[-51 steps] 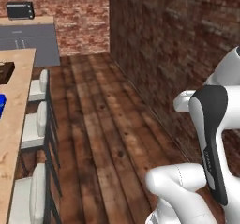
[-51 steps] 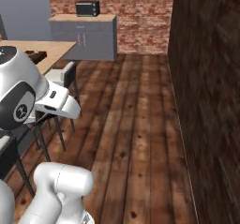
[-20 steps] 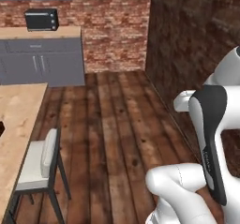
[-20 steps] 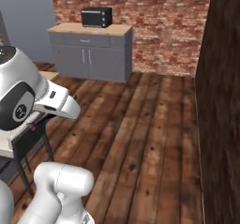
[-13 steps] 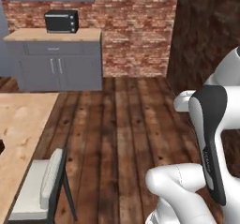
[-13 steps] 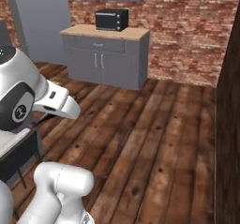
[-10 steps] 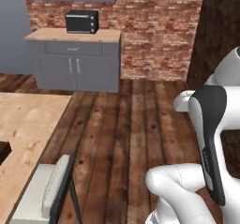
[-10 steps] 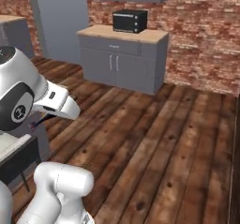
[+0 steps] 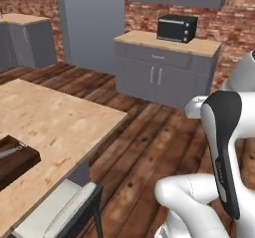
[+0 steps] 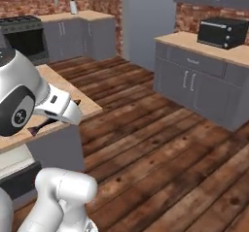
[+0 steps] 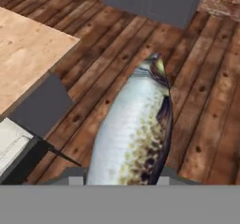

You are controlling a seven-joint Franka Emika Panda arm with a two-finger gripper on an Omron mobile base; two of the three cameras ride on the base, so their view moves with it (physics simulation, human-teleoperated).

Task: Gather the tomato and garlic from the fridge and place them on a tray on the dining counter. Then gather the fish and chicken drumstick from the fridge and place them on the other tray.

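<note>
Fish [image 11: 133,134] sat clamped in the hand [image 11: 117,174], its speckled body reaching out from between the fingers above the wooden floor [image 11: 201,101], head away from the camera. To one side lay the corner of the wooden surface [image 9: 47,120], with a dark tray [image 9: 12,160] near its edge and a chair [image 9: 60,214] tucked beside it. Grey cabinets [image 10: 199,85] carrying a microwave [image 10: 223,32] stood across the room.
</note>
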